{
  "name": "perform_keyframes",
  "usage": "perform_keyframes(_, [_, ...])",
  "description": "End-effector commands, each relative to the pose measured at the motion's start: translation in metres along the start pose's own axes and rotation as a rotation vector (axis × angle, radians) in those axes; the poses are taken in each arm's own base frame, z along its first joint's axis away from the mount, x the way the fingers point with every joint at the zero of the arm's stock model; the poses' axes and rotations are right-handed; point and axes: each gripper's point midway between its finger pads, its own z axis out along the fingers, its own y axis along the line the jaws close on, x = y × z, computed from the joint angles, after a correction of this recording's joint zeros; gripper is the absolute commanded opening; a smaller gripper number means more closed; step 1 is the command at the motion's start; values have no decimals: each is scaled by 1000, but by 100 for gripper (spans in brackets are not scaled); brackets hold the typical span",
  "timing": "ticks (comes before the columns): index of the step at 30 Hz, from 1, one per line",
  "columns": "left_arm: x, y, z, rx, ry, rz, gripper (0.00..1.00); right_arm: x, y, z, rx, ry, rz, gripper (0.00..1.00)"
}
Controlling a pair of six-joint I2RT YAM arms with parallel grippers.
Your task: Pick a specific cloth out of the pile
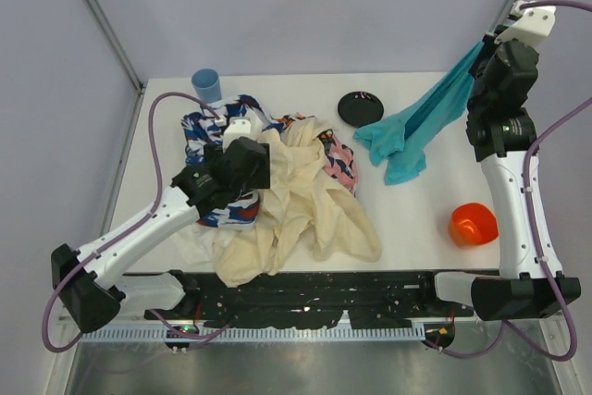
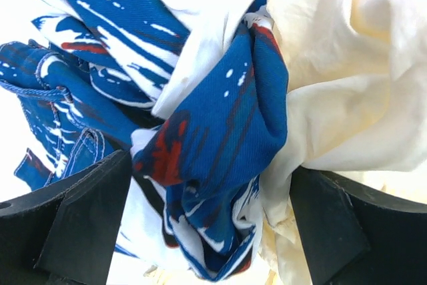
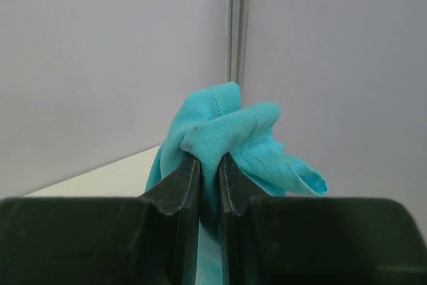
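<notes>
The teal cloth (image 1: 421,122) hangs stretched from my right gripper (image 1: 483,51), raised at the far right, down to the table, where its lower end lies crumpled. In the right wrist view the gripper (image 3: 209,165) is shut on a fold of the teal cloth (image 3: 230,131). The pile (image 1: 296,196) of cream-beige, blue-white-red patterned and pink-patterned fabric lies left of centre. My left gripper (image 1: 242,159) sits low on the pile's left side. In the left wrist view it (image 2: 210,225) is open, with a fold of the blue-white-red patterned cloth (image 2: 220,131) and cream cloth (image 2: 347,98) between its fingers.
A blue cup (image 1: 206,84) stands at the far left corner. A black round lid (image 1: 360,108) lies at the back, next to the teal cloth. An orange cup (image 1: 473,225) lies on its side at the right, near the right arm.
</notes>
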Motion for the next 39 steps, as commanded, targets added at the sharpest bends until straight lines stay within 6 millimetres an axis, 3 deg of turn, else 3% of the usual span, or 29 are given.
perform_keyframes(1, [-21,8,-25,49,-66,-44,100,8,17,9,-49,-3,115,5])
perform_keyframes(5, [-24,3,-34,123,-106,-100,100,52,47,18,-163,98,114,6])
perform_keyframes(10, [-19,0,-40,180,-109,-117,100,141,67,27,-194,281,150,6])
perform_keyframes(12, [-19,3,-43,178,-115,-127,100,172,81,24,-249,337,182,10])
perform_keyframes(13, [-18,3,-43,182,-117,-132,100,192,87,21,-278,369,182,18])
perform_keyframes(16, [-16,3,-47,212,-129,-155,100,252,103,13,-319,511,235,18])
perform_keyframes(19, [-17,6,-52,227,-152,-164,100,316,103,3,-283,655,243,16])
perform_keyframes(21, [-15,11,-53,212,-155,-169,100,345,99,-2,-255,720,240,16])
perform_keyframes(23, [-14,18,-54,188,-162,-181,100,361,99,-6,-256,769,222,26])
perform_keyframes(25, [-13,22,-53,166,-166,-188,100,361,97,-8,-255,793,207,39])
perform_keyframes(26, [-12,23,-52,159,-163,-189,100,357,98,-7,-257,790,207,52])
perform_keyframes(27, [-10,24,-52,157,-156,-188,100,347,97,-8,-257,793,200,57])
perform_keyframes(29, [-9,23,-51,158,-147,-187,100,324,94,-6,-261,775,173,92])
perform_keyframes(33, [-5,24,-46,129,-133,-192,100,258,74,-5,-203,655,140,95])
perform_keyframes(36, [-6,21,-46,138,-124,-187,100,200,56,-23,-199,544,151,95])
perform_keyframes(39, [-9,22,-48,142,-135,-189,100,162,39,-42,-184,409,191,95])
